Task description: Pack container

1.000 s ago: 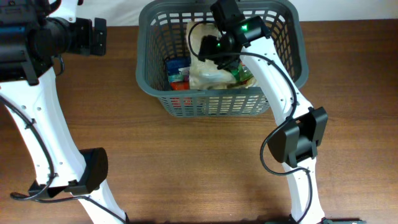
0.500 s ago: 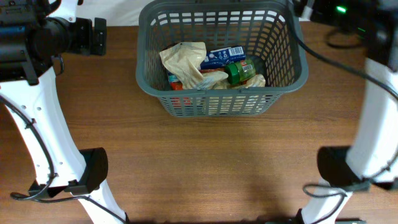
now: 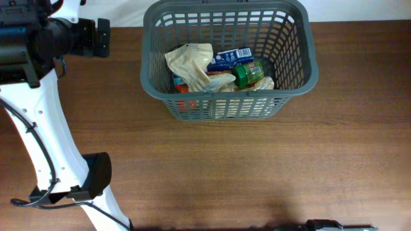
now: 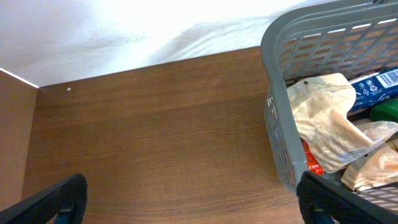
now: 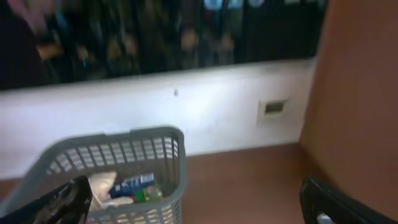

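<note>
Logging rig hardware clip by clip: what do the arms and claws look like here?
The left arm has glossy white links joined by black, blocky joint housings, with thin black cables running alongside. The left claw has dark matte fingers, one with a hint of blue at its base. The right claw looks equally dark, though blurred; its arm is outside the overhead view.

left gripper parked left of the basket, jaws wide apart; right gripper well away from it, same
</note>
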Tool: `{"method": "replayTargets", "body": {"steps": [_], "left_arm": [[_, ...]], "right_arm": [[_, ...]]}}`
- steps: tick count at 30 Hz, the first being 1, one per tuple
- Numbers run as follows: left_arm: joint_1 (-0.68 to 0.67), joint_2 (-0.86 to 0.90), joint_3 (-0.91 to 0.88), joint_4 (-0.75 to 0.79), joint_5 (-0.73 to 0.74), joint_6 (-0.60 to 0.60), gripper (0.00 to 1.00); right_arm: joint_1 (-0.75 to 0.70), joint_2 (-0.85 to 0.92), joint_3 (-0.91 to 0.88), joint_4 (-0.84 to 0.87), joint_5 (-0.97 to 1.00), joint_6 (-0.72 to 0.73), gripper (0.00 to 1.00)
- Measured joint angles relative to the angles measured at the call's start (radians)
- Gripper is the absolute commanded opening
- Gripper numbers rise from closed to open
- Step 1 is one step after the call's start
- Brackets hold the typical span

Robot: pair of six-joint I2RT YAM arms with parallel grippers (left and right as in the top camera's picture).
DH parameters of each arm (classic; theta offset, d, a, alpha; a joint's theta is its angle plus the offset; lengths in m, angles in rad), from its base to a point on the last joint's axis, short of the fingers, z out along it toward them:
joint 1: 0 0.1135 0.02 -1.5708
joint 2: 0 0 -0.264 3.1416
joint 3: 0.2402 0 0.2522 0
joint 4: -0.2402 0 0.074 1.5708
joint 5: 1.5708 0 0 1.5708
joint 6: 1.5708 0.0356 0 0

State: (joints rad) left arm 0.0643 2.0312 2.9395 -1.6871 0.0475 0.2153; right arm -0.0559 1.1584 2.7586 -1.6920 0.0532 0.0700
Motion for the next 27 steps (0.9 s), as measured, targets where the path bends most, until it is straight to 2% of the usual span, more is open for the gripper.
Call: {"method": "replayTargets", "body": {"steps": [3,6,10,14,18,20,24,26,27], "left_arm": [[0.000,0.000,0.000,-0.001,0.000,0.000,0.99],[0.000,0.000,0.000,0.000,0.000,0.000,0.99],[0.000,0.000,0.000,0.000,0.000,0.000,0.99],[0.000,0.000,0.000,0.000,0.000,0.000,0.99],[0.000,0.000,0.000,0.000,0.000,0.000,0.99],[0.000,0.000,0.000,0.000,0.000,0.000,0.99],[0.000,0.000,0.000,0.000,0.000,0.000,0.99],[0.000,0.000,0.000,-0.001,0.000,0.000,0.99],[0.000,0.000,0.000,0.000,-0.001,0.000,0.99]], "right_arm": [[0.000,-0.196,-0.150,0.000,0.012,0.039,0.99],[-0.001,-0.307,-0.397,0.001,0.018,0.087,0.99],[0.000,-0.296,-0.796,0.070,0.021,0.182,0.99],[-0.001,-0.249,-1.011,0.065,0.013,0.217,0.99],[-0.001,-0.241,-1.158,0.121,0.011,0.179,0.99],[-0.001,-0.236,-1.211,0.234,0.014,0.104,0.99],[-0.001,-0.269,-1.387,0.622,0.006,-0.060,0.99],[-0.001,-0.357,-1.581,0.912,-0.010,-0.138,0.99],[0.000,-0.386,-1.630,0.968,-0.013,-0.150,0.99]]}}
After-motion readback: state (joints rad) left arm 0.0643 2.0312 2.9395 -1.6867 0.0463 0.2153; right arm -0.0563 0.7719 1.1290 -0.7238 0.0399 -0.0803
